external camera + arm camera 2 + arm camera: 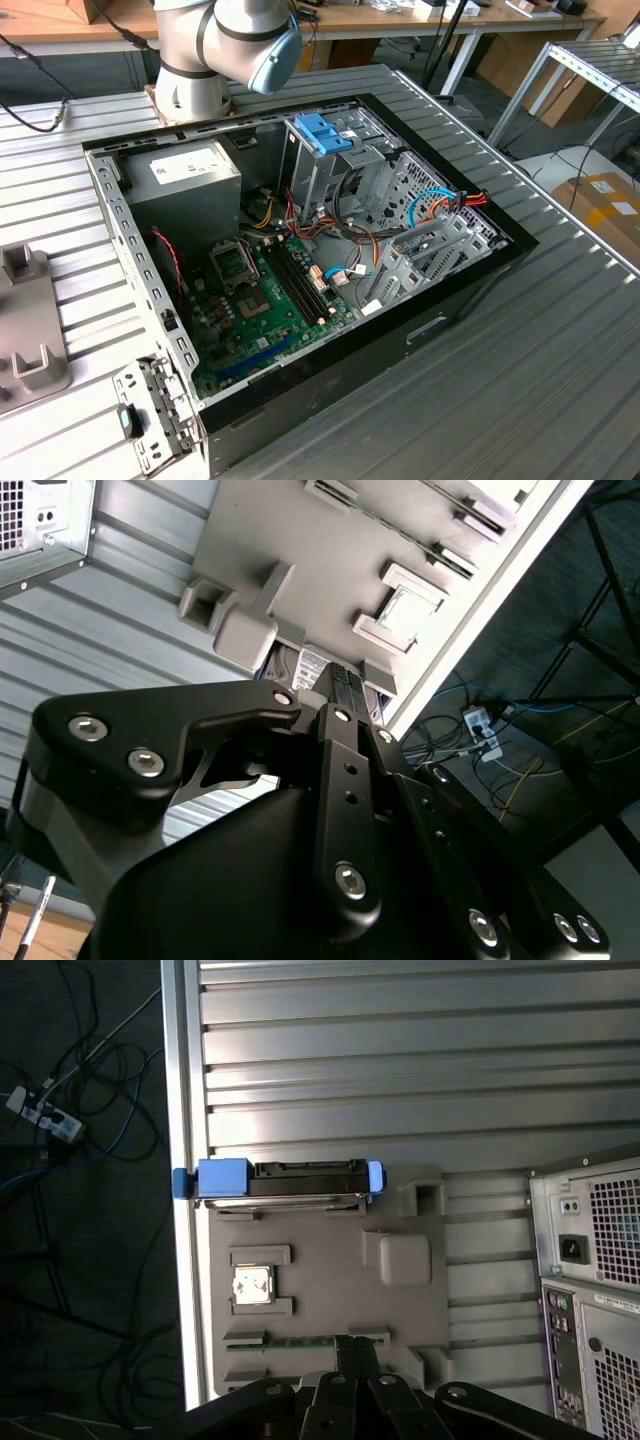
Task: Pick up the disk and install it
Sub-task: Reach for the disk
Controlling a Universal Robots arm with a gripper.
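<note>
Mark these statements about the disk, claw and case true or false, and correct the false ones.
1. The disk lies on the grey tray. True.
2. The claw grips the disk. False: in the first wrist view the claw is apart from the disk, over the tray's opposite end.
3. The case is closed up. False: it lies open, with the motherboard showing.
4. A chip sits in the tray. True.

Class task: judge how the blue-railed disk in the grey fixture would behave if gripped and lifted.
The disk looks like a rigid metal slab, so it probably will not flex. It appears to stand on edge in the grey fixture, so a sideways push might tip it.
</note>
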